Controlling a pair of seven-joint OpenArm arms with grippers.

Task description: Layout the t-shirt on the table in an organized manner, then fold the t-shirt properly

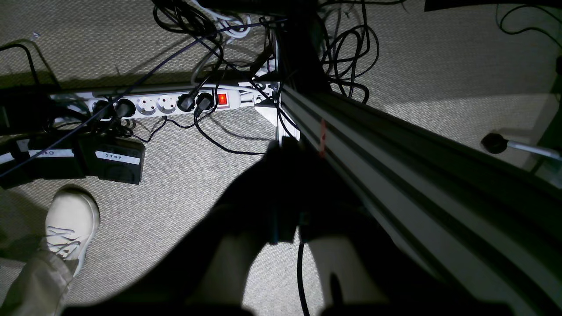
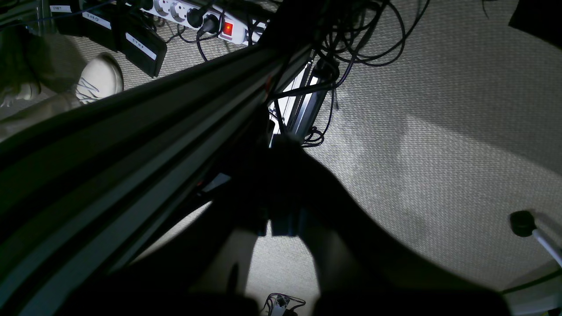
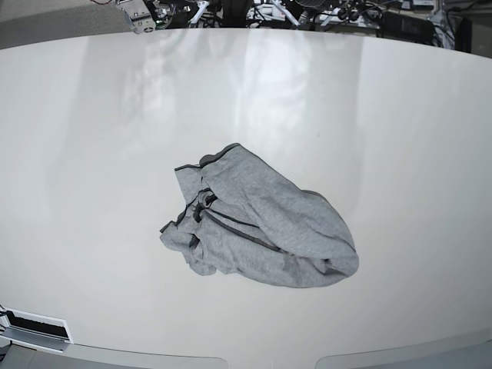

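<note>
The heather-grey t-shirt lies crumpled in a heap near the middle of the glossy off-white table, dark seam trim showing along its folds; no lettering is visible. Parts of both arms appear at the top edge of the base view. Both wrist cameras look down at a carpeted floor instead of the table top. My left gripper is a dark silhouette with its fingers together beside a metal rail, holding nothing. My right gripper looks the same, shut and empty, and neither is near the shirt.
An aluminium frame rail runs past both grippers. On the floor are a white power strip with a lit red switch, tangled cables, black pedal boxes and a person's white shoe.
</note>
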